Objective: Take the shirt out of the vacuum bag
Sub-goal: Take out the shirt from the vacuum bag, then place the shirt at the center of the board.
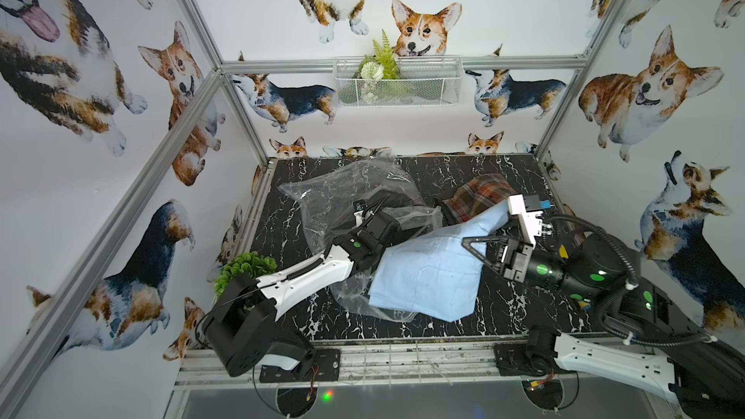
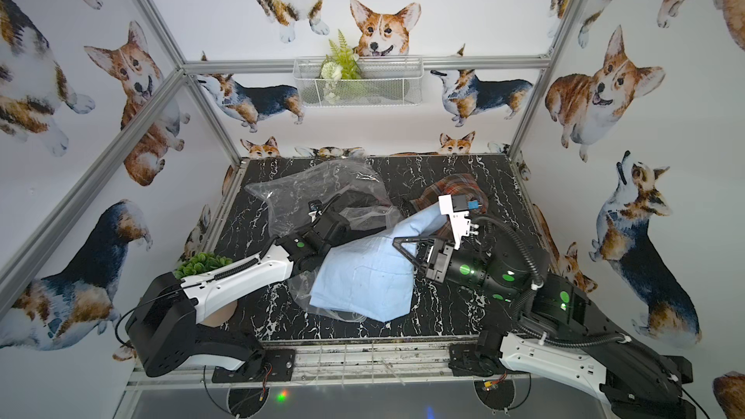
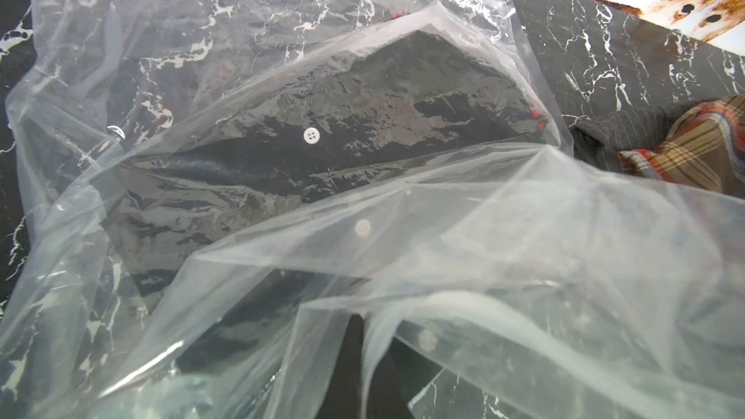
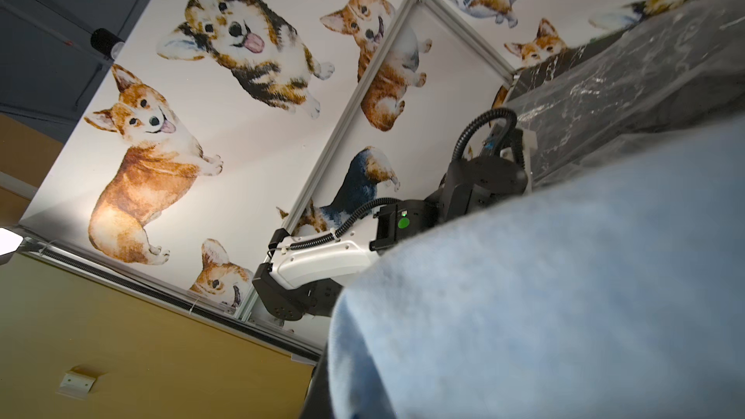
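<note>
Pinching soft pale-blue shirt [image 1: 427,276], right jaws closed, left jaws closed amid crinkly clear vacuum bag [image 1: 334,191]

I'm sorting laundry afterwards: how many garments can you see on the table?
3. A light blue shirt hangs from my right gripper front-centre, partly over the vacuum bag; a dark buttoned shirt is inside the bag; a plaid shirt lies rear right. Others may be hidden.

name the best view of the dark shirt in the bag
Left wrist: the dark shirt fills it through the vacuum bag, white button clear. In both top views the left arm hides most of it. The blue shirt blocks the right wrist view.
</note>
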